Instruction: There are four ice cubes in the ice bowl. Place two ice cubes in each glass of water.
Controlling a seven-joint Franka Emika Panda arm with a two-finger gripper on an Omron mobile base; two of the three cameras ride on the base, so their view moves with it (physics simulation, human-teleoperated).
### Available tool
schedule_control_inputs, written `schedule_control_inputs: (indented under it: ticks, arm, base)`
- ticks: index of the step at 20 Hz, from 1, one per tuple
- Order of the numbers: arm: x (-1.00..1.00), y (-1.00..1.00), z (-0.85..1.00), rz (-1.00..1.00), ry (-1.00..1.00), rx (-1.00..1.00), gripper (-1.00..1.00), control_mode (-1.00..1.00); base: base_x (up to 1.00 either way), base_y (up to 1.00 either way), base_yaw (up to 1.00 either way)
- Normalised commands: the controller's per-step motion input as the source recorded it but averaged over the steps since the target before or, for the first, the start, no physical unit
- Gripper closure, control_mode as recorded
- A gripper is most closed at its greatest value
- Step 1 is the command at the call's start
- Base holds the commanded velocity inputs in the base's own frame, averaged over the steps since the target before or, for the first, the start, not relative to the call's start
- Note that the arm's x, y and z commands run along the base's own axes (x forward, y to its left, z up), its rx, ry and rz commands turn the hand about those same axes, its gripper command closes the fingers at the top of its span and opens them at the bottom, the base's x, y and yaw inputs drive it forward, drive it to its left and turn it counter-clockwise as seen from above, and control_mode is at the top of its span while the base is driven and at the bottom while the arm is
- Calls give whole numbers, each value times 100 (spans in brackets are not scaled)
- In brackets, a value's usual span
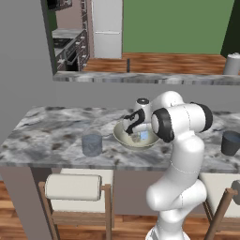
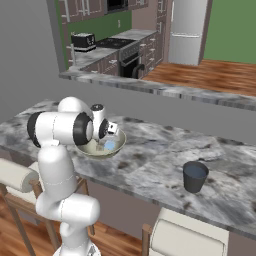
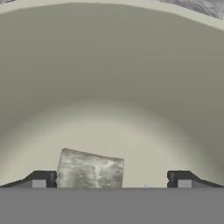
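Gripper down in the ice bowl, jaws wide, nothing held right now

The gripper (image 3: 111, 186) hangs spread and empty inside the ice bowl (image 3: 109, 78), one grey ice cube (image 3: 89, 170) lying between its fingertips, nearer the left one — ready, I judge, for the next grasp. Outward, of the two glasses of water — one (image 1: 92, 145) on the left, the other (image 2: 194, 176) well off to the right — only the right one looks iceless; half the placing remains.

Ice bowl (image 1: 123, 136) sits between two tumblers (image 1: 92, 145), cubes (image 1: 143, 136) apparently inside.
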Motion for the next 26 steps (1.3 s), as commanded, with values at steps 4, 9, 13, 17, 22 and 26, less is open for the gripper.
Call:
schedule_control_inputs:
  ticks: [4, 9, 13, 17, 22, 26]
  arm:
    - [-1, 0, -13, -4, -6, 0, -100, -100]
    - [0, 13, -12, -5, -8, 0, 100, -100]
    - [0, 29, -16, -8, -3, 0, 100, -100]
    - [0, 5, -20, -8, -1, 0, 100, -100]
    - [-1, 0, -21, -7, 0, 0, 100, -100]
    - [-14, 0, -15, -6, 0, 0, 100, -100]
  base:
    - [0, 0, 0]
    - [0, 0, 0]
    - [0, 0, 0]
    - [0, 0, 0]
    - [0, 0, 0]
    - [0, 0, 0]
